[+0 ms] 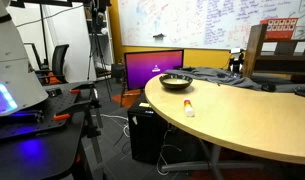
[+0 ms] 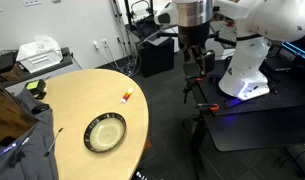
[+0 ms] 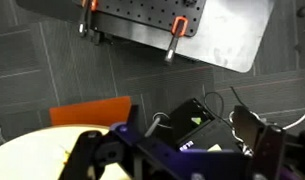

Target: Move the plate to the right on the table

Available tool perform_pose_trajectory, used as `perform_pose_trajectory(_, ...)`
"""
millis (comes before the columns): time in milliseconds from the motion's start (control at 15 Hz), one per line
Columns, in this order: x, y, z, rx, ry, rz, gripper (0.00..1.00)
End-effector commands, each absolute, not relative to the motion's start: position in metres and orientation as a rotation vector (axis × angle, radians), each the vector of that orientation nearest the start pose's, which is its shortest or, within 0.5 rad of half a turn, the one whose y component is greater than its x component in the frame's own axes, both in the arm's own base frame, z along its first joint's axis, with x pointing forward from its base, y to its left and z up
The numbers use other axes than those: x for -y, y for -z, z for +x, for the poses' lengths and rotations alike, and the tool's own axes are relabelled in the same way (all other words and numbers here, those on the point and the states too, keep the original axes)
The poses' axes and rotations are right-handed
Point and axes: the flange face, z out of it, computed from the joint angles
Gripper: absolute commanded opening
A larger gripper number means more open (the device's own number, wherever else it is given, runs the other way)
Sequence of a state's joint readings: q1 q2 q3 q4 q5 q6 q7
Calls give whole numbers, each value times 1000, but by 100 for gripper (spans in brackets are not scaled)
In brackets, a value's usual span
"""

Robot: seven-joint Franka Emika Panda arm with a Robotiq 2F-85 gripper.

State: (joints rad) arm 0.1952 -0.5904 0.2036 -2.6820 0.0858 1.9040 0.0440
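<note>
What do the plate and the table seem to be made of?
The plate looks like glazed ceramic, with a dark rim and outside and a smooth, pale cream inside. It is too small in the picture to rule out plastic. The table looks like wood-look laminate, with an even light tan top, smooth and fairly matte, and a rounded edge. Solid wood cannot be excluded.

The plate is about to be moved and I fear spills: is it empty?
Empty: in an exterior view the plate shows only its bare cream inside, nothing lying in it.
</note>
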Motion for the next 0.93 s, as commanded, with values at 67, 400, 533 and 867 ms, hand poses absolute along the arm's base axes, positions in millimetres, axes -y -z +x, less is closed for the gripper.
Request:
perform_pose_trajectory(67, -132, -397, 307, 437, -296, -3171, 100)
perform_pose_trajectory(400, -122, -385, 360, 337, -7, -3128, 100)
perform_pose_trajectory(533, -98, -360, 406, 142, 157, -3091, 100)
perform_pose_trajectory(867, -50, -278, 493, -269, 134, -2937, 100)
